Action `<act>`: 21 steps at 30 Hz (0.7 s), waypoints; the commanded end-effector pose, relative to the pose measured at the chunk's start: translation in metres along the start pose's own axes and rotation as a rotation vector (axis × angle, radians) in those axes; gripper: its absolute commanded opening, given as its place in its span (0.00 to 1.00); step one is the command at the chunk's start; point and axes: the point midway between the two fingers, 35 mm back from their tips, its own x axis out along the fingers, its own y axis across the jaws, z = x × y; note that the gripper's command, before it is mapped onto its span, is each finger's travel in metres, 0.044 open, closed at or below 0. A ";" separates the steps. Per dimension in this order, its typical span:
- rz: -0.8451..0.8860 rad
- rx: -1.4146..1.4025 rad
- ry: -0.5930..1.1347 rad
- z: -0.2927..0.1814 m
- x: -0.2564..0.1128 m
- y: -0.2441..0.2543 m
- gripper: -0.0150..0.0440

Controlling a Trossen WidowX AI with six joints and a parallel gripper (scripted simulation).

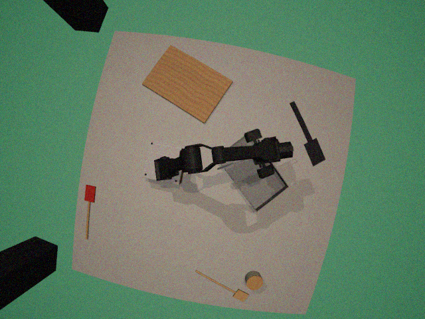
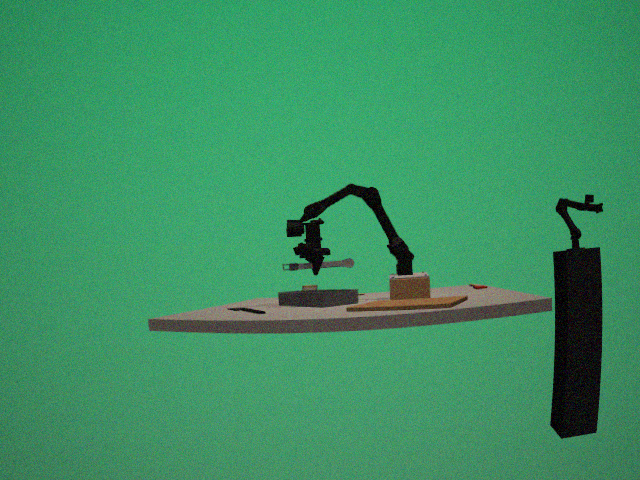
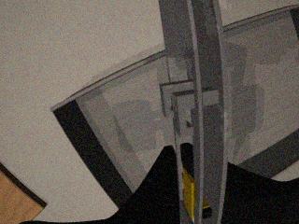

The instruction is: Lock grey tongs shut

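Note:
My gripper (image 2: 315, 272) (image 3: 177, 152) is shut on the grey tongs (image 2: 336, 264) (image 3: 207, 61), which hang in the air above the roasting tin (image 1: 271, 199) (image 2: 317, 298) (image 3: 93, 149). The tongs' two arms lie close together between the fingers. The tongs are nearly level in the exterior view, the rounded end a little higher than the square-looped end. Whether the lock has caught cannot be seen. In the top view the arm hides my fingers and most of the tongs. The wooden board (image 1: 186, 84) (image 2: 408, 303) (image 3: 19, 201) lies flat, apart from the tin, with nothing on it.
A black flat-headed tool (image 1: 314, 151) (image 2: 248, 310) lies beyond the tin. A red-headed tool (image 1: 89, 193) (image 2: 479, 286), a wooden tool (image 1: 240, 294) and a round-topped cylinder (image 1: 254, 282) are on the table. A dark pillar (image 2: 576, 335) carrying another small arm stands beyond the table.

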 end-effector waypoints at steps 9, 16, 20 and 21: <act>0.003 0.179 -0.008 0.011 -0.003 0.074 0.00; 0.007 0.303 -0.007 0.010 -0.004 0.120 0.00; 0.010 0.370 -0.006 0.007 -0.004 0.145 0.00; 0.010 0.386 -0.006 0.006 -0.004 0.151 0.00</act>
